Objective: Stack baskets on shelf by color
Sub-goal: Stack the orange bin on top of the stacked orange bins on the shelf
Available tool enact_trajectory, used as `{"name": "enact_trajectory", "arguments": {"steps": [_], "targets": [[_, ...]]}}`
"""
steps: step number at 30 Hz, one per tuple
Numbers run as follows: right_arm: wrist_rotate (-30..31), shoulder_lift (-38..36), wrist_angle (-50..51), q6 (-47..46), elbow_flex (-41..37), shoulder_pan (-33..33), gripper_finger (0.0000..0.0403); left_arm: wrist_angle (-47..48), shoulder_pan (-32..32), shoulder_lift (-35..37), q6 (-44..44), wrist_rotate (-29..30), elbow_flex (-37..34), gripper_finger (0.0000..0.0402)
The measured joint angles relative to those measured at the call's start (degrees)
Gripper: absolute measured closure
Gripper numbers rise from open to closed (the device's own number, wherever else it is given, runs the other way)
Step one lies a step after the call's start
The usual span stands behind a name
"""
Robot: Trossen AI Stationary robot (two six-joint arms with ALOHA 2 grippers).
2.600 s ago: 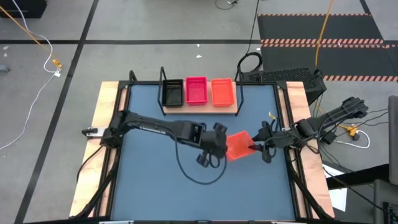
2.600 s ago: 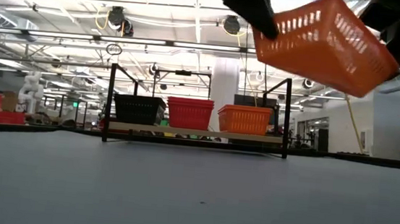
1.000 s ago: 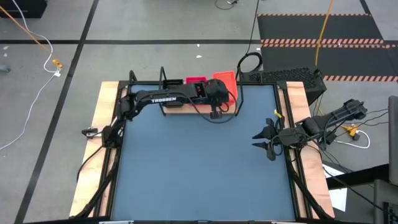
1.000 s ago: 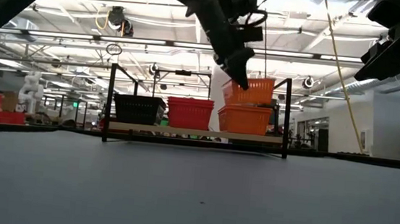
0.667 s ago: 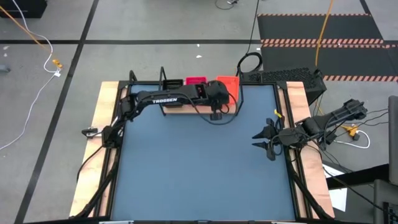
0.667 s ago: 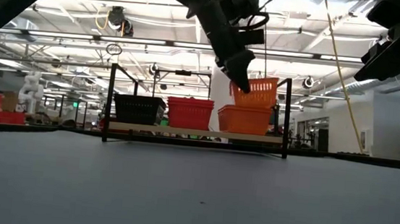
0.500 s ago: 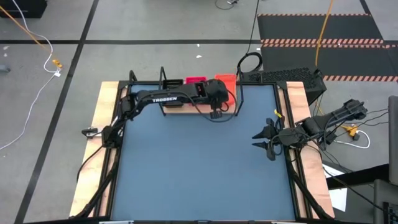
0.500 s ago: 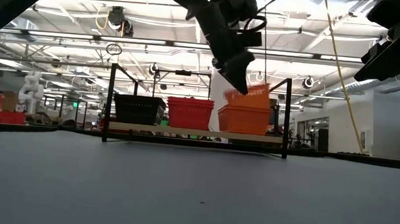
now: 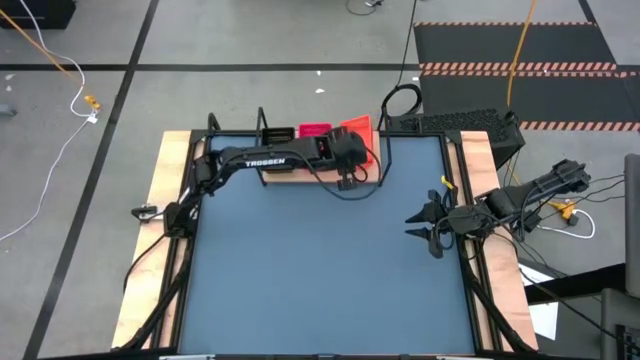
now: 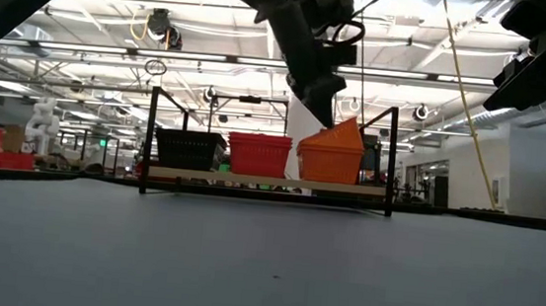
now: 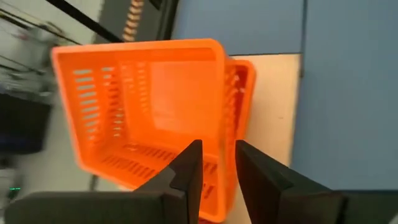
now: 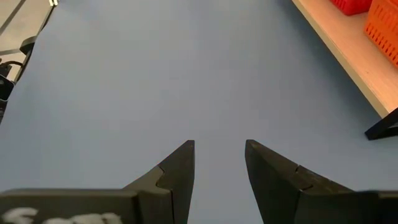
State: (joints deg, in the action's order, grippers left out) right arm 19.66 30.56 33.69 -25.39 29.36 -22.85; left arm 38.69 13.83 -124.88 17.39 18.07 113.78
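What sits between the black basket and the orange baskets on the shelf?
The pinkish-red basket sits between the black basket and orange baskets, shown in the low view.

Lighting: bright, even overhead ceiling fixtures (image 10: pixel 160 26); soft shadows. Left wrist view edges motion-blurred; low view backlit.

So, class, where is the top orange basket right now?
The top orange basket sits tilted in the orange one at the shelf's right end in the low view, beside the red basket.
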Motion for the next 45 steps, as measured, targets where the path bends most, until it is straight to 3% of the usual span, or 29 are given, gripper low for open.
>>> {"name": "enact_trajectory", "arguments": {"steps": [3, 8, 11, 17, 29, 33, 40, 45], "targets": [[0.0, 0.0, 0.0, 0.0, 0.0, 0.0, 0.0266, -0.6, -0.8, 0.0, 2.1, 3.4, 0.0, 0.0310], [0.1, 0.0, 0.0, -0.6, 0.0, 0.0, 0.0266, -1.7, -1.0, 0.0, 2.7, 2.9, 0.0, 0.0334], [0.1, 0.0, 0.0, -0.9, 0.0, 0.0, 0.0266, -1.7, -0.4, 0.0, 2.6, 0.9, 0.0, 0.0342], [0.1, 0.0, 0.0, -0.9, 0.0, 0.0, 0.0266, -1.9, 2.2, 0.0, 1.4, -8.9, 0.0, 0.0343], [0.0, 0.0, 0.0, -0.7, 0.0, 0.0, 0.0266, -2.7, 4.1, 0.0, 0.5, -10.3, 0.0, 0.0343], [0.0, 0.0, 0.0, -0.7, 0.0, 0.0, 0.0266, -3.9, 4.0, 0.0, 0.5, -12.1, 0.0, 0.0319], [0.0, 0.0, 0.0, -0.7, 0.0, 0.0, 0.0266, -5.6, 4.6, 0.0, 3.3, -12.2, 0.0, 0.0240], [0.0, 0.0, 0.0, -0.7, 0.0, 0.0, 0.0266, -5.0, 5.9, -0.6, 3.5, -13.9, 0.0, 0.0244]]}}
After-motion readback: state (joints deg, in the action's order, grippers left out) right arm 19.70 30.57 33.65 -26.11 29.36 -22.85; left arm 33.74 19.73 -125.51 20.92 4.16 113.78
